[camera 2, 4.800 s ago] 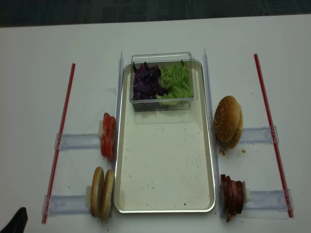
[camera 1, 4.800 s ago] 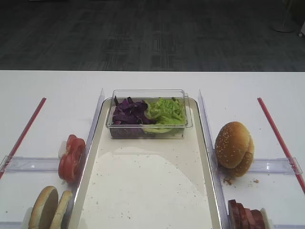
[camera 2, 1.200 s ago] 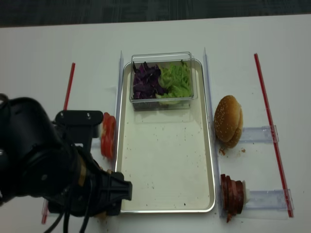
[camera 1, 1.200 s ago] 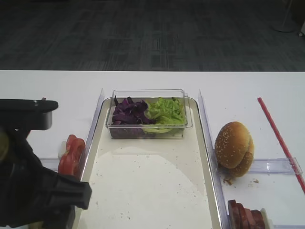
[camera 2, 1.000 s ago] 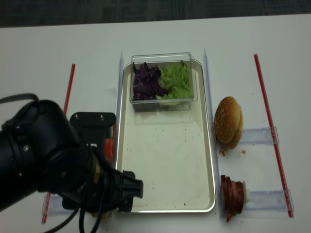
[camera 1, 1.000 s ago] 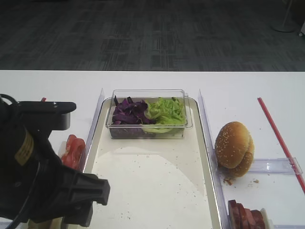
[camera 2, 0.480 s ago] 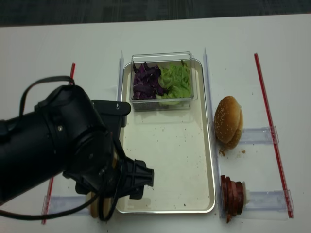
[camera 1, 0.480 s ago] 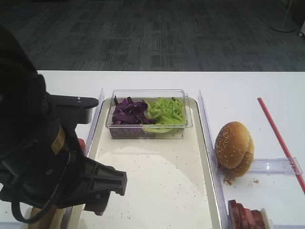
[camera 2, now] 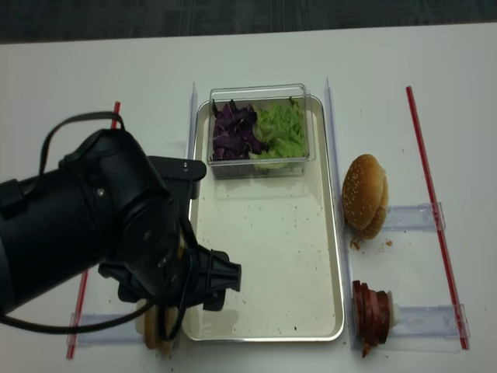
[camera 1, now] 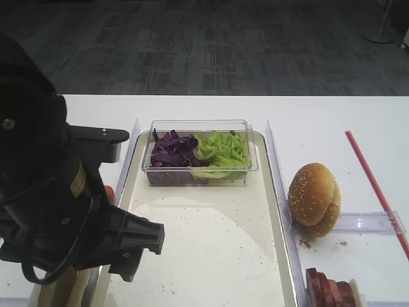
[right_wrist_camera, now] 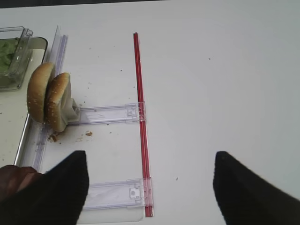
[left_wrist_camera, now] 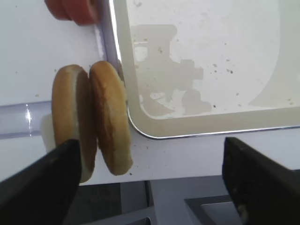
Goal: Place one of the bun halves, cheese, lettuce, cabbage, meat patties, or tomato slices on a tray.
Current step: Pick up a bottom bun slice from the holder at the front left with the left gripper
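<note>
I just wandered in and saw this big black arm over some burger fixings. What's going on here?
The robot's left arm hangs over two plain bun halves standing on edge beside a large cream tray. Its left gripper is open above them and holds nothing. The tray carries only a clear box of purple cabbage and lettuce. Tomato slices, sesame buns and meat patties wait alongside. The right gripper hangs open, empty.

left arm [camera 2: 101, 233]: entered from lower left | now over bun halves [left_wrist_camera: 91, 119] | covers tomato slices
</note>
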